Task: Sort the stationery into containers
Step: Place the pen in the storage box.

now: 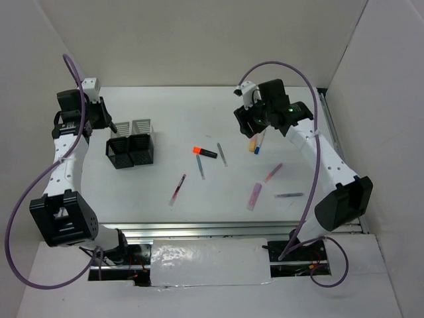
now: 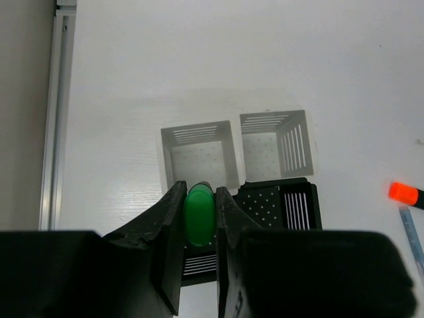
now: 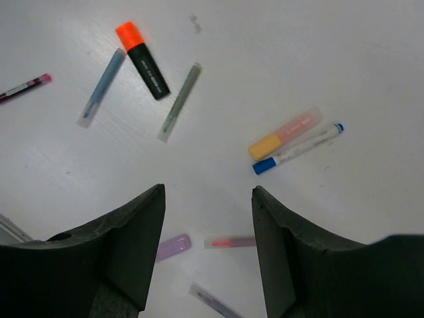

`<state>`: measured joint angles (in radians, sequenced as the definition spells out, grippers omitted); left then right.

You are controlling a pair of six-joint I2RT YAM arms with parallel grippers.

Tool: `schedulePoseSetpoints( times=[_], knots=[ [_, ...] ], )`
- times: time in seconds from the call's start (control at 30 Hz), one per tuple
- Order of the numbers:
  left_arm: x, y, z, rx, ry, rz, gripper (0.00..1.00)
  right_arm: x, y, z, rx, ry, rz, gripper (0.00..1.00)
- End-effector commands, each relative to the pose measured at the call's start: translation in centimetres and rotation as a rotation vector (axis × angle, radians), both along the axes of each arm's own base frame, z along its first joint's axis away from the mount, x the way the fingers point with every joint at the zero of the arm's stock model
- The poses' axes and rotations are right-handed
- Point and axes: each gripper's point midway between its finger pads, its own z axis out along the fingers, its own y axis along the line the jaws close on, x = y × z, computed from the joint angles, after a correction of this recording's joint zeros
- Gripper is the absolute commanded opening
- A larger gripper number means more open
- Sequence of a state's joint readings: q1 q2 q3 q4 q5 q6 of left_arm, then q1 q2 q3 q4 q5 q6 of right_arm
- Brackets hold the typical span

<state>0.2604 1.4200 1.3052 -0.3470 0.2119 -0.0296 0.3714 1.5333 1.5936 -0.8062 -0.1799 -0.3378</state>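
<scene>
Here, toward the near side of the table (image 1: 165,212), a thin red pen (image 1: 177,189), a purple highlighter (image 1: 254,196) and a dark pen (image 1: 289,195) are lying well apart, with a pink pen (image 1: 273,172) just beyond them. Farther in, a blue pen (image 1: 199,169), an orange-black highlighter (image 1: 205,152) and a grey pen (image 1: 222,154) are lying close together in mid-table. The right gripper (image 3: 207,199) is hovering above this scatter with its fingers spread wide and nothing between them. An orange highlighter (image 3: 285,134) and a white blue-capped pen (image 3: 298,149) are lying side by side just ahead of it and to its right, with bare table between them and the fingertips. On the left, the four mesh cups (image 1: 130,142) are standing bunched in a square, two black ones nearer and two grey ones behind. The left gripper (image 2: 200,191) is hanging right above the cluster, clamping a green highlighter (image 2: 199,222) end-on between its fingers. The marker is sitting over the cluster's left side, where a black cup (image 2: 199,265) is meeting a grey cup (image 2: 199,149), and the fingers are hiding most of that black cup. White walls (image 1: 199,40) are enclosing the far side.
</scene>
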Motion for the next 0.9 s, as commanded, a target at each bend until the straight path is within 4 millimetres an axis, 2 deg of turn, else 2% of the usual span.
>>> schedulePoseSetpoints(
  times=[0.0,0.17,0.37,0.47,0.5,0.6,0.63,0.7,0.73,0.87],
  knots=[
    [2.4,1.2,4.4,0.1,-0.151,-0.011,0.0,0.7,2.3,0.5,0.027,-0.024,0.044,0.62],
    [4.2,1.2,3.6,0.095,-0.154,-0.017,0.01,0.6,4.5,-1.3,0.013,0.019,0.107,0.6],
    [5.6,0.6,0.8,0.075,-0.095,-0.03,0.04,0.8,6.4,-2.9,-0.03,0.036,0.159,0.59],
    [5.9,0.2,-0.5,0.067,-0.072,-0.042,0.06,1.7,7.1,-2.8,-0.028,0.026,0.163,0.59],
    [5.9,0.2,-1.2,0.068,-0.056,-0.04,0.06,1.9,7.2,-3.4,-0.036,0.037,0.161,0.6],
    [6.2,-0.2,-2.3,0.07,-0.033,-0.05,0.12,2.5,8.0,-4.2,-0.047,0.041,0.173,0.6],
    [6.3,-0.3,-2.5,0.069,-0.027,-0.052,0.18,2.5,8.1,-4.6,-0.053,0.045,0.182,0.6],
    [6.5,-0.3,-3.3,0.063,-0.013,-0.045,0.24,2.5,8.9,-5.9,-0.065,0.062,0.209,0.6],
    [6.6,-0.3,-3.4,0.059,-0.011,-0.043,0.25,2.5,9.2,-7.0,-0.081,0.077,0.224,0.6],
    [7.0,-0.3,-4.1,0.047,0.016,-0.049,0.31,2.5,10.3,-9.2,-0.117,0.099,0.281,0.6]
  ],
)
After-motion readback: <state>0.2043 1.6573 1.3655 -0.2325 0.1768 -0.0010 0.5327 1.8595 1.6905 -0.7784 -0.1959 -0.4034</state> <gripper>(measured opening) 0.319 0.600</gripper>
